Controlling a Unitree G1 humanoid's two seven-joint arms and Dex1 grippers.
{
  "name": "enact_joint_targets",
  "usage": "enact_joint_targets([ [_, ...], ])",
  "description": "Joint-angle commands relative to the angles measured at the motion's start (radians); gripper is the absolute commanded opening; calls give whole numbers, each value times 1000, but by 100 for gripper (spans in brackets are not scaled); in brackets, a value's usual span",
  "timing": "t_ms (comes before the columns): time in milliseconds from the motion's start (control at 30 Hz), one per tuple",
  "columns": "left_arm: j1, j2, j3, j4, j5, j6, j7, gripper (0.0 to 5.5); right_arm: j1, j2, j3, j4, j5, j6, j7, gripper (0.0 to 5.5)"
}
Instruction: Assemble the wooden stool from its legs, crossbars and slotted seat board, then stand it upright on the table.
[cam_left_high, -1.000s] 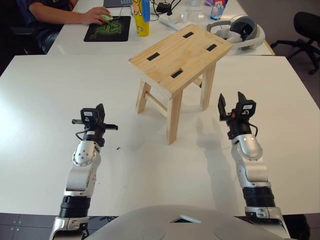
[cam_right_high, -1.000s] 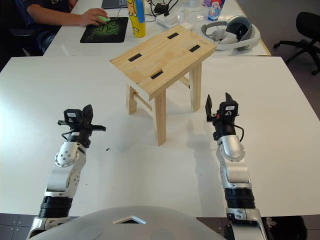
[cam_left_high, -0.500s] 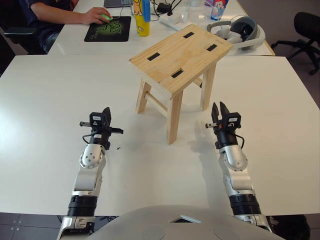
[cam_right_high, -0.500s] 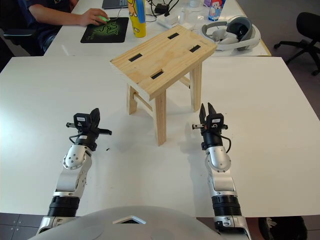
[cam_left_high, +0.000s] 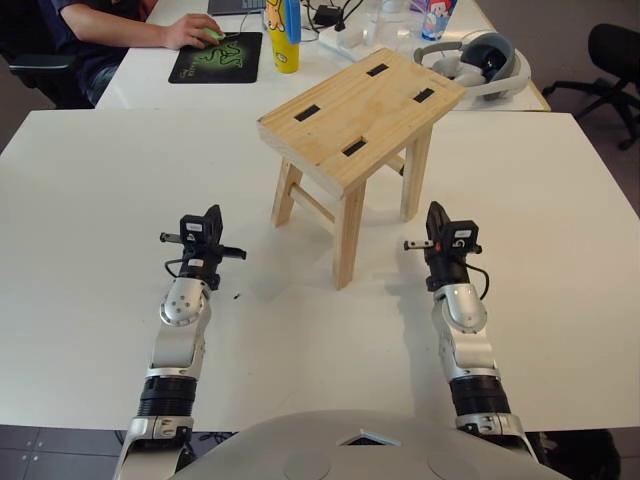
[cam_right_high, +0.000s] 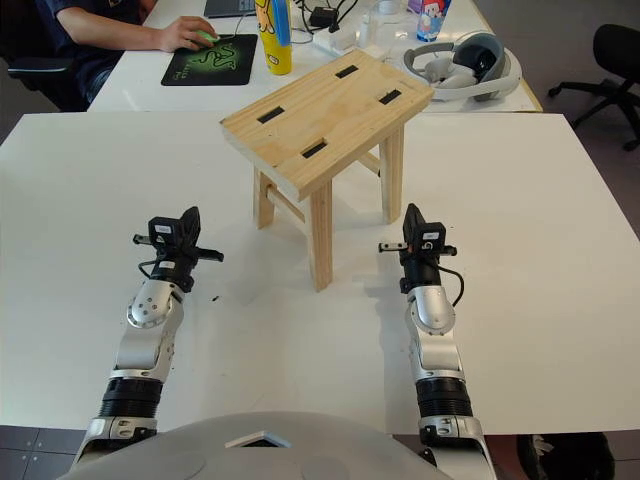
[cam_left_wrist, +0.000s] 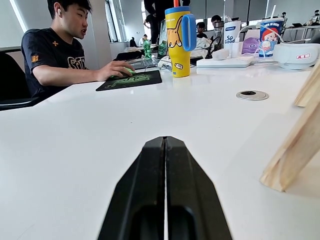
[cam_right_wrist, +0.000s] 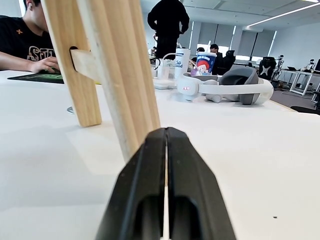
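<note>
Wooden stool (cam_left_high: 360, 110) stands upright, seat board on top, mid-counter (cam_left_high: 100, 180). Left pincer (cam_left_high: 212, 216) and right pincer (cam_left_high: 435, 211) are clenched on nothing, low on either side, clear of the legs.

Silver arms (cam_left_high: 176, 340) carry a black left hand (cam_left_high: 212, 217) and right hand (cam_left_high: 436, 213).

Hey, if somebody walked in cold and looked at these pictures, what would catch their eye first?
The wooden stool would catch the eye first. It stands upright and assembled in the middle of the white table, with four dark slots in its seat. Next come the left pincer and right pincer, both shut and held low on either side of the stool, touching nothing.
</note>
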Motion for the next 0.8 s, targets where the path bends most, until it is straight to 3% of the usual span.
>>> enact_joint_targets([
  [33, -33, -4, 9, 43, 17, -23, -8, 0, -38, 4, -16, 48, -1, -16, 5, 3],
  [800, -100, -18, 21, 150, 42, -72, -4, 0, -94, 7, -34, 146, -15, -52, 26, 3],
])
